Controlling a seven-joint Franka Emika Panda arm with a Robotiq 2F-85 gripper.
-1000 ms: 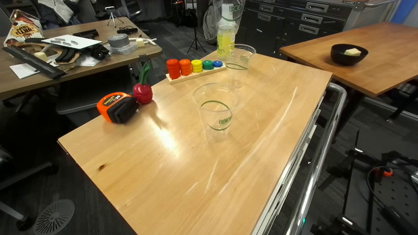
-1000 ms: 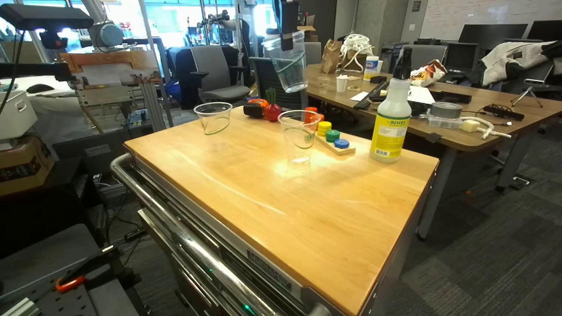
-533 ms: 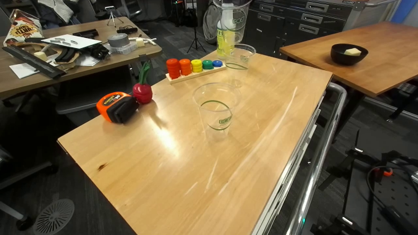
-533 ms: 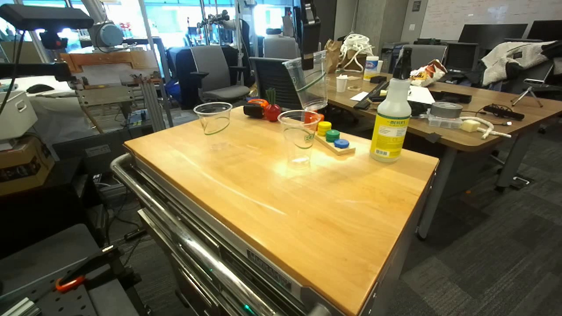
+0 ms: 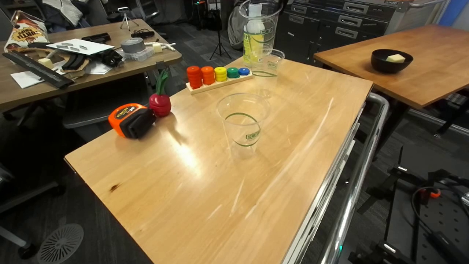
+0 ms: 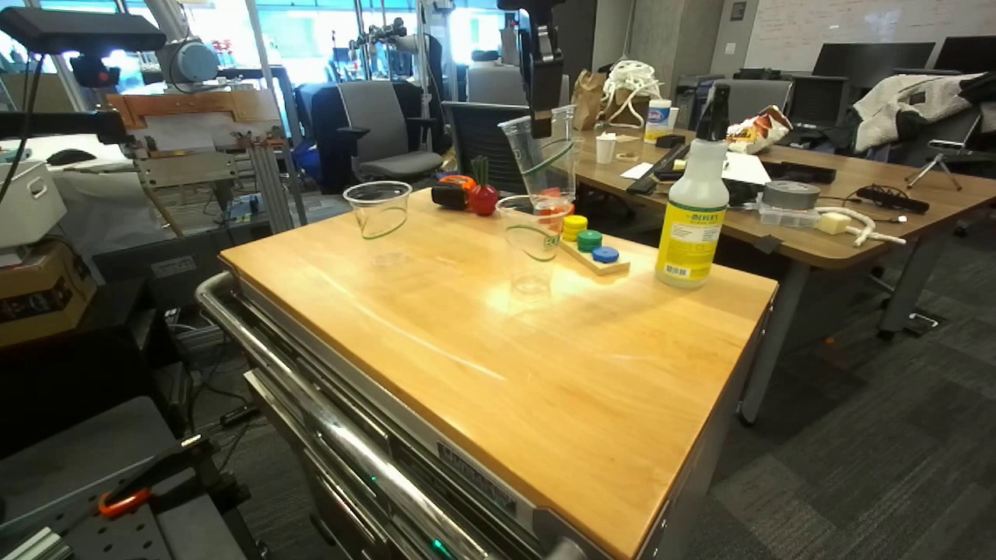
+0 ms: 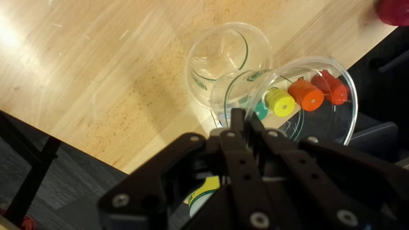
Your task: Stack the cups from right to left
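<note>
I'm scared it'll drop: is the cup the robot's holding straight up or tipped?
Tipped slightly: in an exterior view, the held cup leans, rim sloping; the standing cup below looks upright.

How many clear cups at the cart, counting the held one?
3: the held cup, tilted in the gripper; a standing cup by the ring toy; and a lone cup, upright on the cart, apart from the others.

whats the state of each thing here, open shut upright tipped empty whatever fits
Held cup: aloft, tilted, empty
Gripper: shut on the held cup
Coloured discs: stacked, sorted by colour
Standing cup nearest the discs: mouth up, empty
Other standing cup: mouth up, empty
Spray bottle: upright
Toy radish: upright
Black bowl: upright, holding a pale block
</note>
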